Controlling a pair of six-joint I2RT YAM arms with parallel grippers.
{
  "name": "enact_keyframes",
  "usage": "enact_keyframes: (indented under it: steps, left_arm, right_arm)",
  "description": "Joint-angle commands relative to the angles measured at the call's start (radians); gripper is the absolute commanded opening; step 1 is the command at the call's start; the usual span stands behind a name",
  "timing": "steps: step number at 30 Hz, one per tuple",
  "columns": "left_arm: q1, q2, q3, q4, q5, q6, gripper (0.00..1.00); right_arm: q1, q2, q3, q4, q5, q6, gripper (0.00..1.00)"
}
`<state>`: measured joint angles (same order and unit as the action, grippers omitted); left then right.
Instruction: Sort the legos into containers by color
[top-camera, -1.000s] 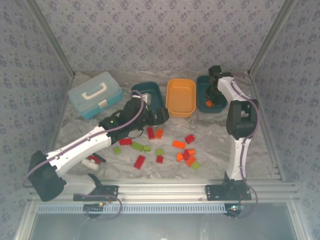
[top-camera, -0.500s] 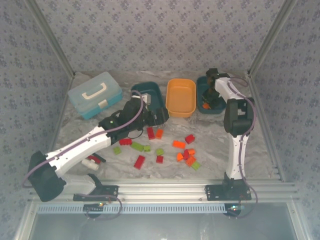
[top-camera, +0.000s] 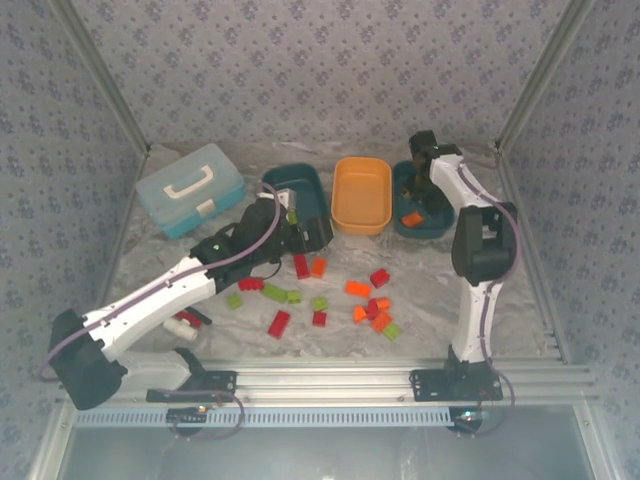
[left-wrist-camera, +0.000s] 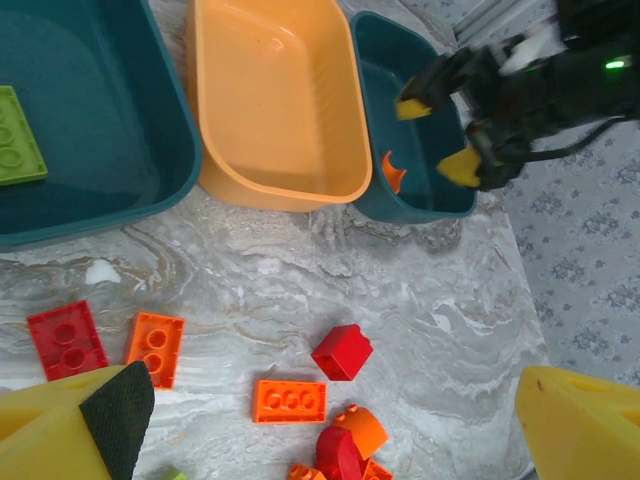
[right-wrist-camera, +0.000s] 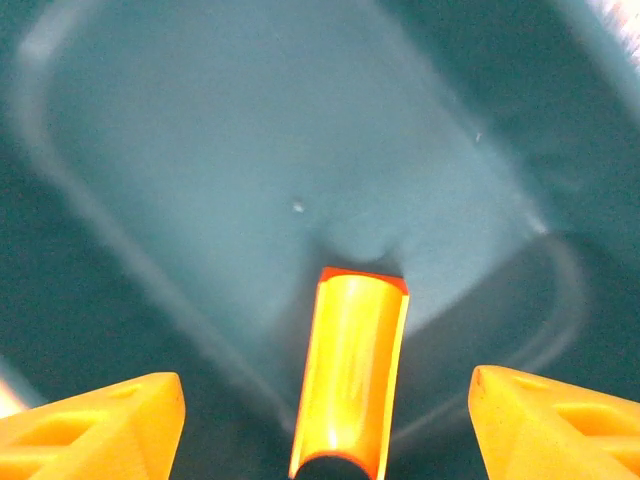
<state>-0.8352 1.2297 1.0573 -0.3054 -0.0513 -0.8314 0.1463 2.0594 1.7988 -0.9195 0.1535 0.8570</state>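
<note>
The orange brick (top-camera: 411, 218) sits in the right teal tub (top-camera: 428, 233), since the right pincer (left-wrist-camera: 437, 137) above it has just let go and stands wide, so this one is sorted, while the left pincer (left-wrist-camera: 330, 425) hangs open over the bricks (top-camera: 372, 308) left on the surface (top-camera: 430, 285).

- The left pincer (left-wrist-camera: 330, 395) hangs over the marbled table (left-wrist-camera: 250, 270), its fingers (left-wrist-camera: 60, 425) spread wide.
- Between the fingers lie an orange plate (left-wrist-camera: 290, 400), a red cube (left-wrist-camera: 341, 351) and a red-and-orange heap (left-wrist-camera: 345, 445).
- Just by the left finger, a red brick (left-wrist-camera: 66, 340) and an orange brick (left-wrist-camera: 155, 348) lie side by side.
- Ahead to the left, a teal tub (left-wrist-camera: 100, 100) holds a green brick (left-wrist-camera: 15, 135).
- Straight ahead stands the orange tub (left-wrist-camera: 275, 100).
- Ahead to the right, a second teal tub (left-wrist-camera: 425, 195) holds an orange piece (left-wrist-camera: 392, 170); the right pincer (left-wrist-camera: 435, 135) hovers over it, jaws apart.
</note>
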Motion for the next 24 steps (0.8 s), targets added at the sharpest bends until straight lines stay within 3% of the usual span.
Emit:
enact_keyframes:
  steps: [1,7,13,17,19,21,24]
  left_arm:
    - [0.014,-0.042,-0.003,-0.092,-0.052,0.002,0.95]
    - [0.036,-0.123,-0.022,-0.203,-0.088,-0.004,0.95]
    - [0.087,-0.236,-0.053,-0.354,-0.109,-0.049,0.95]
    - [0.12,-0.289,-0.086,-0.499,-0.157,-0.113,0.94]
    - [0.15,-0.301,-0.117,-0.529,-0.158,-0.126,0.93]
    - [0.204,-0.302,-0.151,-0.557,-0.153,-0.148,0.93]
    - [0.354,-0.262,-0.221,-0.558,-0.026,-0.177,0.9]
  right_arm:
    - [0.045,-0.198,-0.016,0.056,0.109,-0.106,0.81]
    - [0.252,-0.542,-0.152,0.11,0.255,-0.264,1.0]
    - [0.565,-0.857,-0.413,0.031,0.348,-0.245,1.0]
    - [0.764,-0.986,-0.584,-0.04,0.34,-0.134,1.0]
    - [0.844,-1.027,-0.684,-0.024,0.306,-0.107,0.95]
    - [0.909,-1.046,-0.753,0.014,0.271,-0.09,0.9]
    - [0.974,-1.04,-0.81,0.048,0.273,-0.038,0.89]
